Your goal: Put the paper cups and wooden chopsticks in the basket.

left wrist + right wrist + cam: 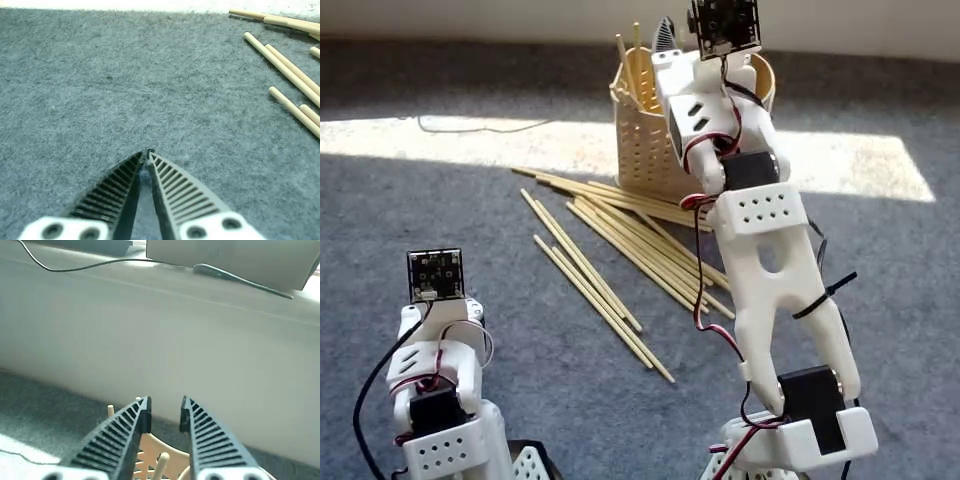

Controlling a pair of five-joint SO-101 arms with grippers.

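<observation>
A cream perforated basket (645, 150) stands at the back of the grey carpet, with a few wooden chopsticks (638, 60) sticking up out of it. Several more chopsticks (620, 250) lie fanned on the carpet in front of it; their ends (287, 75) appear in the left wrist view. My right gripper (165, 405) hangs open above the basket's rim (150, 447), with nothing between its fingers; its dark finger (667, 33) pokes out over the basket. My left gripper (148, 152) is shut and empty, low over bare carpet at the near left, apart from the chopsticks.
A thin cable (470, 127) lies on the carpet at the back left, near a sunlit strip (860, 165). A pale wall (160, 340) rises just behind the basket. Open carpet (440, 210) stretches left of the chopsticks.
</observation>
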